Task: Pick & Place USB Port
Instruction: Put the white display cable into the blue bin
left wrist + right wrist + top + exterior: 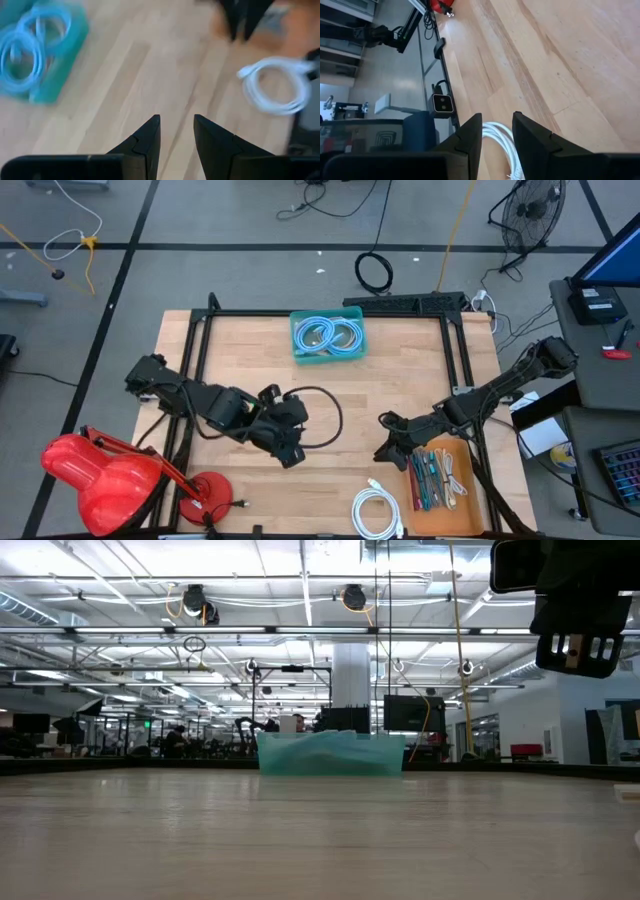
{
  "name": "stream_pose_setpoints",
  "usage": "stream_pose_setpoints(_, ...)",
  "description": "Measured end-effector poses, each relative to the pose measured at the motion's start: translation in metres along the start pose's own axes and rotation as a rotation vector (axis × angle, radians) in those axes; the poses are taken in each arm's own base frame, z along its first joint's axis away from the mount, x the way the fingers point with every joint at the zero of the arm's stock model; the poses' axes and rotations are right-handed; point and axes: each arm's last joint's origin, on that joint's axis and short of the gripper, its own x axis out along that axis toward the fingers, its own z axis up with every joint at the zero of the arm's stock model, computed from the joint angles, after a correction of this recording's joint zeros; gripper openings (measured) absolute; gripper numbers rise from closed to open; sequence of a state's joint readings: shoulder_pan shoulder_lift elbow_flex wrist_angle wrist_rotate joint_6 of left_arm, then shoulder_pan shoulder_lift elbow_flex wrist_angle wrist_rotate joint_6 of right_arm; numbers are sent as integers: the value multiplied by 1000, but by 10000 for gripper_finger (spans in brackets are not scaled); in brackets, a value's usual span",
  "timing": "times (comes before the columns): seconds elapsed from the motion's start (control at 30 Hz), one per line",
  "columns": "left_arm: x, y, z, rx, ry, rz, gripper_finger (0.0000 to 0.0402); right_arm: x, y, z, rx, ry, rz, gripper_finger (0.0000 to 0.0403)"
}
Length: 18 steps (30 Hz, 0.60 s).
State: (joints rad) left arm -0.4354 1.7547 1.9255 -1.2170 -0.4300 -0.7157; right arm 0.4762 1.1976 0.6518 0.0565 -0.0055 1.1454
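Judging by the coiled white USB cable [376, 513] lying loose just beside the orange tray [462, 510], we have everything left. Our right gripper [385, 450] and left gripper [292, 456] hover nearby, fingers apart, empty.

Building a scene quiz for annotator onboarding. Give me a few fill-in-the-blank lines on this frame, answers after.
1. The coiled cables in the teal bin are ____ in colour.
2. The loose white cable lies on the table beside the ____ tray.
3. The left gripper holds ____ between its fingers.
4. The lamp at the table's corner is ____.

Answers: blue; orange; nothing; red
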Motion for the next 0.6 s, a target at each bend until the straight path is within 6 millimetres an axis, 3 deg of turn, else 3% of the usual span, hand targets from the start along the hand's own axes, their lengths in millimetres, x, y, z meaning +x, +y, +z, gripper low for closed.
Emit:
stream_pose_setpoints(0.23,16,22,-58,-160,-4,-59,117,0,0,1,7,5,6,98)
stream_pose_setpoints(0.4,14,53,-102,-358,-173,-134,117,0,-1,-2,-8,63,6,98)
stream_pose_setpoints(0.6,16,72,-132,-487,-261,-210,117,1,-15,-14,56,240,-119,98)
